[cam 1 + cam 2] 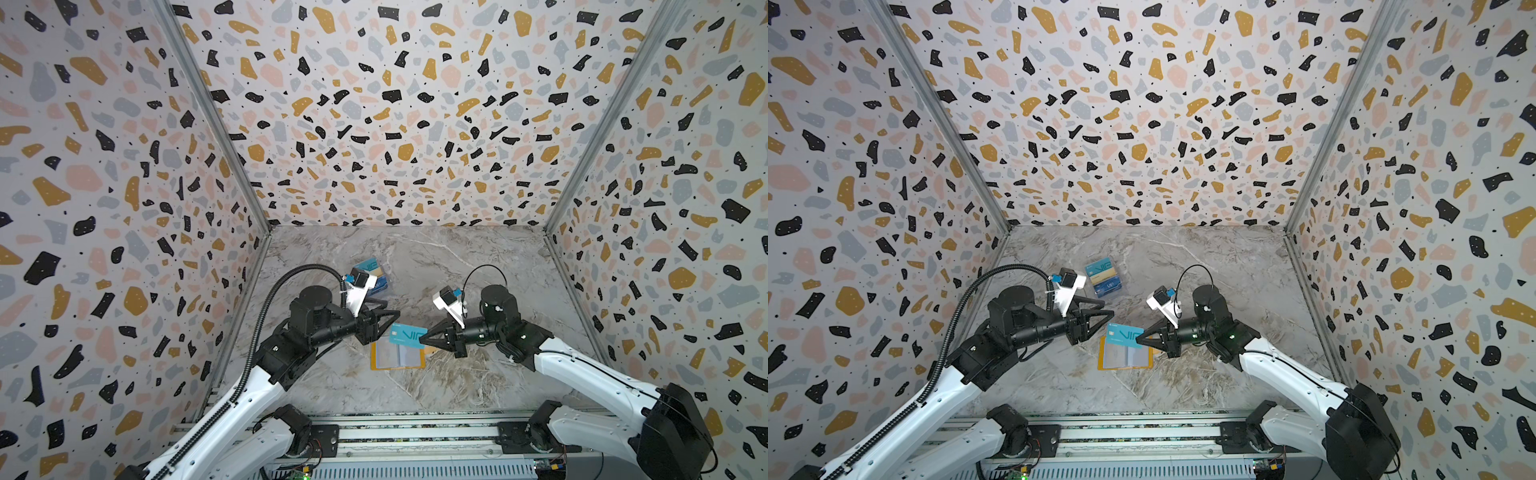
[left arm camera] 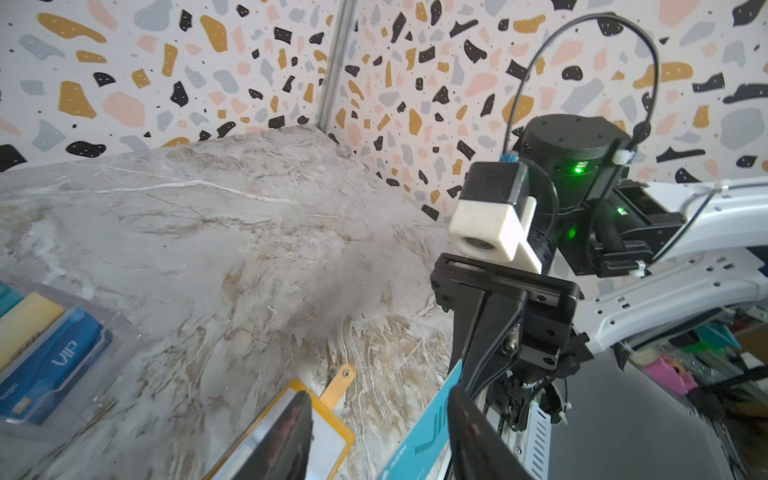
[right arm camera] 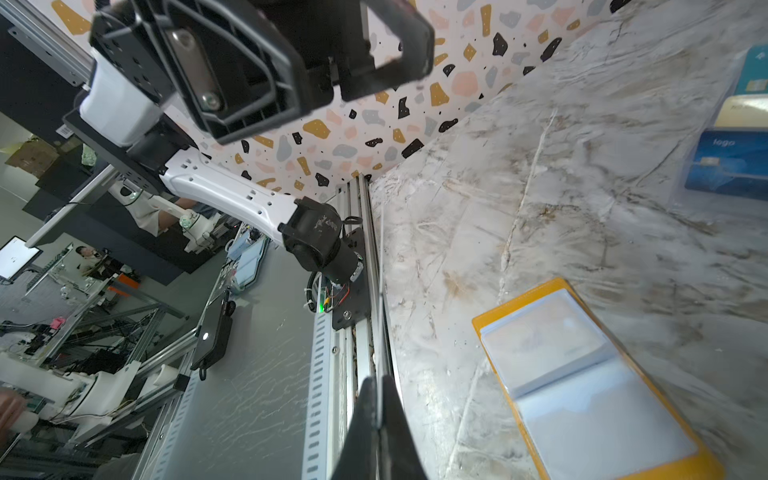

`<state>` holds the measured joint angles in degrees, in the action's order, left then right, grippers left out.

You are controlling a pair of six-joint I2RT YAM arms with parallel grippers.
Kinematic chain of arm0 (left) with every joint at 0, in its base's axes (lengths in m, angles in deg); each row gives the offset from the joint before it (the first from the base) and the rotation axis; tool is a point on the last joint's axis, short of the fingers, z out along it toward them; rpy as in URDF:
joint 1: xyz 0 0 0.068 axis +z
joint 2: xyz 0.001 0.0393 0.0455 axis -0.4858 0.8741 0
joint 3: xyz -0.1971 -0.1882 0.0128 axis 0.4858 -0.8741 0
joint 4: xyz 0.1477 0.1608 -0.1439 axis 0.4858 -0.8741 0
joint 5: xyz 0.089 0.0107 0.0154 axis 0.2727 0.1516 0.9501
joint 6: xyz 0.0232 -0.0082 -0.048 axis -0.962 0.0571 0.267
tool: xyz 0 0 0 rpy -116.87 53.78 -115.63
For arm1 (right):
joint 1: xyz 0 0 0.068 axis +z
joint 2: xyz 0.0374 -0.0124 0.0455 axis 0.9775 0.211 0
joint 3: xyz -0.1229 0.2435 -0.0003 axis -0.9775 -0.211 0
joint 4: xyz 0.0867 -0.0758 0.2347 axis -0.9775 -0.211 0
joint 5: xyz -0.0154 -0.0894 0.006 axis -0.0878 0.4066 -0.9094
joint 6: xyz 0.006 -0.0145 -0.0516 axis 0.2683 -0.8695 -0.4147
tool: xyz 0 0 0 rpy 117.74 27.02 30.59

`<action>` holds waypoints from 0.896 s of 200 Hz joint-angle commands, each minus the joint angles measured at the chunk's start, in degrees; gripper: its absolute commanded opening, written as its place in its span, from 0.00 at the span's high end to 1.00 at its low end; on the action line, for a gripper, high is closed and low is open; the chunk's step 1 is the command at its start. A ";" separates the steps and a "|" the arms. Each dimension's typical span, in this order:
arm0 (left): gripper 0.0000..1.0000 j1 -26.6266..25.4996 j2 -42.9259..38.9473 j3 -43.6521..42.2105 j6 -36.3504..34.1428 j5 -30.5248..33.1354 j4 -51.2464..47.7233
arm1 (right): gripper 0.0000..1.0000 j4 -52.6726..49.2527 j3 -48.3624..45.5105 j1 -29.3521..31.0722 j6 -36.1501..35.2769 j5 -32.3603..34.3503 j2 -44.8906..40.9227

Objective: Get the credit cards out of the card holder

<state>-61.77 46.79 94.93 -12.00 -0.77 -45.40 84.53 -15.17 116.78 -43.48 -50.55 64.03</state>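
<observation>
The mustard-yellow card holder (image 1: 397, 358) (image 1: 1125, 359) lies open and flat on the marble table, its pale sleeves facing up (image 3: 582, 386). Its snap tab (image 2: 338, 384) points away from the sleeves. A teal credit card with "VIP" lettering (image 1: 408, 334) (image 1: 1122, 334) hangs well above the holder's far edge. My right gripper (image 1: 422, 338) (image 1: 1138, 338) (image 3: 378, 415) is shut on that card's right end, which shows edge-on between the fingers. My left gripper (image 1: 384, 328) (image 1: 1100, 326) (image 2: 380, 436) is open at the card's left end. The teal card (image 2: 428, 424) lies close along one of its fingers.
A clear plastic box (image 1: 374, 276) (image 1: 1104, 276) (image 2: 50, 357) (image 3: 731, 137) holding teal, yellow and blue cards stands behind the left gripper. Patterned walls close in the table on three sides. A metal rail (image 1: 415, 432) runs along the front edge.
</observation>
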 commanded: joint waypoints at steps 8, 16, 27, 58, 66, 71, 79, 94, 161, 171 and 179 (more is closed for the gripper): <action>0.49 -0.07 2.46 5.15 -11.51 -7.94 -12.11 | 1.00 -7.97 5.23 0.06 -7.86 -1.98 -0.02; 0.50 -0.07 3.33 6.07 -13.18 -9.39 -14.15 | 1.00 -10.28 6.57 0.13 -9.64 -1.65 0.55; 0.52 -0.07 4.43 7.10 -15.64 -10.34 -16.75 | 1.00 -12.93 8.15 0.28 -11.58 -1.19 1.40; 0.57 -0.07 6.58 7.44 -18.59 -10.72 -19.63 | 1.00 -15.07 10.30 0.74 -13.92 -1.62 2.72; 0.58 -0.07 7.01 7.31 -19.26 -11.16 -20.11 | 1.00 -15.46 10.68 0.85 -14.42 -1.72 2.84; 0.59 -0.07 7.25 7.26 -19.83 -11.42 -20.39 | 1.00 -15.90 10.98 0.95 -14.85 -1.71 3.12; 0.59 -0.07 7.62 7.15 -20.71 -11.82 -20.93 | 1.00 -17.02 11.58 1.05 -15.82 -1.71 3.50; 0.60 -0.07 8.36 7.39 -22.12 -11.97 -22.11 | 1.00 -19.31 13.17 1.18 -17.53 -1.59 4.60; 0.69 -0.07 11.34 8.40 -26.93 -13.30 -25.69 | 1.00 -26.16 18.42 4.06 -22.93 0.02 10.29; 0.72 -0.07 11.44 8.31 -27.05 -13.30 -25.60 | 1.00 -26.78 18.98 4.32 -23.33 0.27 11.11; 0.73 -0.07 11.52 8.23 -27.04 -13.32 -25.50 | 1.00 -27.19 19.31 4.50 -23.61 0.31 11.55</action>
<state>-61.77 58.29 101.14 -36.92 -12.66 -69.88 61.14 1.53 120.61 -64.20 -50.88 74.91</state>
